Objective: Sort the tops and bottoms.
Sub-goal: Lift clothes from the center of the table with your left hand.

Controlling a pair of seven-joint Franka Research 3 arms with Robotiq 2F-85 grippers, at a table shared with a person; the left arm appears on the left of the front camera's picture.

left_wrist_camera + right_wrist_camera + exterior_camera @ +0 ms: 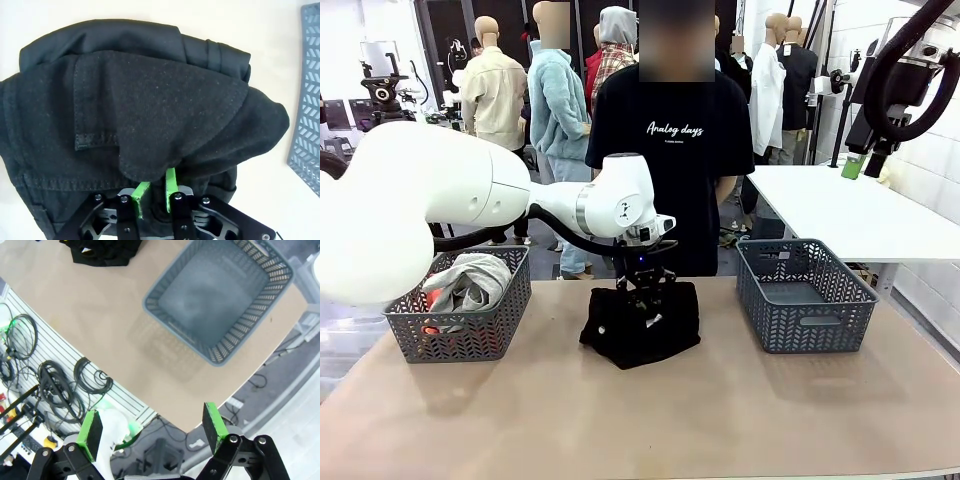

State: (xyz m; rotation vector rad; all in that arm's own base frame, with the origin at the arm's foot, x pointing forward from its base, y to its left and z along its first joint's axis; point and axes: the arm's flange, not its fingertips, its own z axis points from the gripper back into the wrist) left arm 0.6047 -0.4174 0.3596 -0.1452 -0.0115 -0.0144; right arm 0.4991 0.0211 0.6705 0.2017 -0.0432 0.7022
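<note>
Left arm (440, 190), nearest the lens, reaches over the desk (620, 430) to the black bottoms (642, 322) heaped at its middle. The left jaws are pressed together on a raised fold atop the heap, and the green pads (171, 182) pinch only the cloth's edge. The tops, one pale grey (470, 278) and one red-orange (438, 300), lie in the left basket (470, 335) beside the heap. The right basket (800, 320) on the heap's other side holds nothing and is the likely target. The right jaws, high above and right of the heap, are spread and hold nothing. A person (675, 150) stands beyond the heap. The bite is thin, so lift slowly and straight up. Check whether one garment or the whole heap rises before swinging right. Release only once the cloth hangs within the basket walls.
</note>
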